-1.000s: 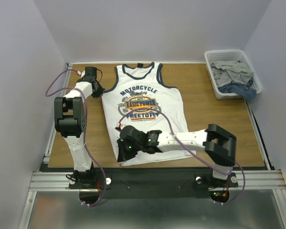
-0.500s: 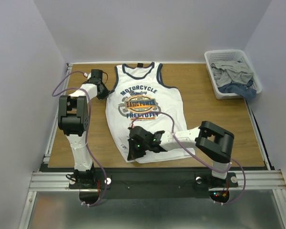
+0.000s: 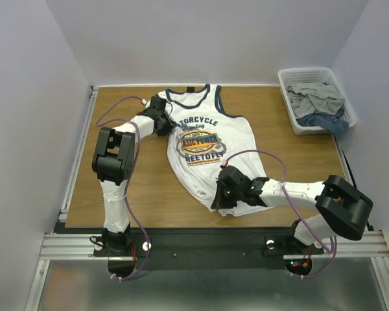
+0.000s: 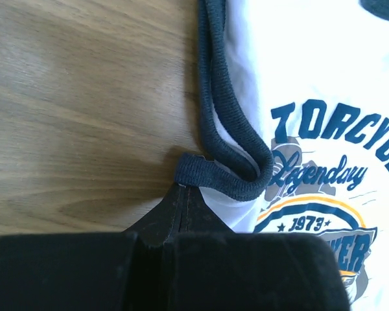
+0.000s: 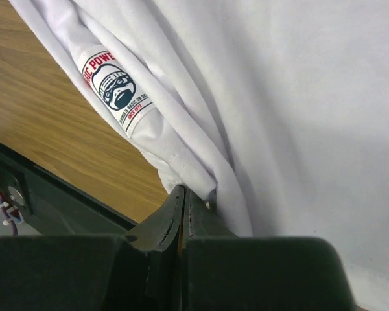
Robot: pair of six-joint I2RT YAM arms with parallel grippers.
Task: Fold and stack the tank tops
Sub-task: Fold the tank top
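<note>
A white tank top (image 3: 214,139) with navy trim and a "MOTORCYCLE" chest print lies on the wooden table, its left edge pulled over to the right. My left gripper (image 3: 162,123) is shut on the navy armhole trim (image 4: 227,181) at the shirt's upper left. My right gripper (image 3: 222,194) is shut on the white bottom hem (image 5: 181,172) at the lower left corner; a small printed label (image 5: 117,91) shows beside it. The left part of the chest print is covered by the folded-over cloth.
A white basket (image 3: 286,97) at the back right holds more crumpled grey and blue cloth (image 3: 321,103). The bare wooden table (image 3: 136,188) lies left of the shirt. A black rail (image 3: 214,243) runs along the near edge.
Both grippers have moved to the right, dragging the shirt's left edge with them. The shirt's left side now lies narrower and shifted right, uncovering more bare table on the left.
</note>
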